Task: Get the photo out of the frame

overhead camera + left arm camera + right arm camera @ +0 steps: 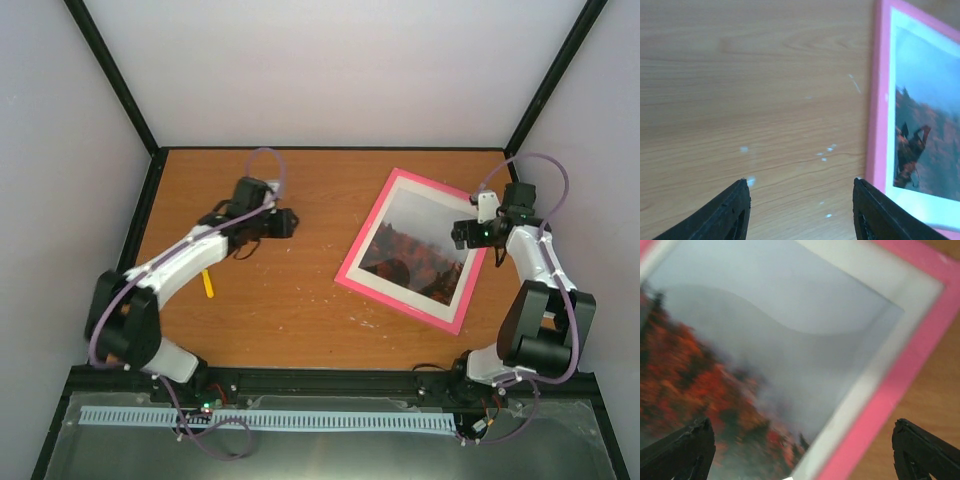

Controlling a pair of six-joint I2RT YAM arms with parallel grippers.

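Left to right: the left arm (175, 262) reached across the wooden table (300, 320), a yellow handle (208, 283) showing from under it on the wood. The left gripper (285, 222) hovered over bare tabletop with its jaws apart and nothing between them; its wrist camera showed the frame's pink edge just off to one side.

Right of centre, the frame (395, 303) lay flat and face up, turned at an angle to the table's edges. The photo (415, 250) sat inside it, pale misty sky above and red-orange trees below, bordered by a white mat (870, 375).

At far right, the right gripper (462, 235) hung above the frame's right-hand side, over the picture's pale sky. Its jaws were spread wide and held nothing, with the photo, the mat and the pink border all visible between its fingers (682, 447) in its wrist view. The fingers were not touching the frame's face.
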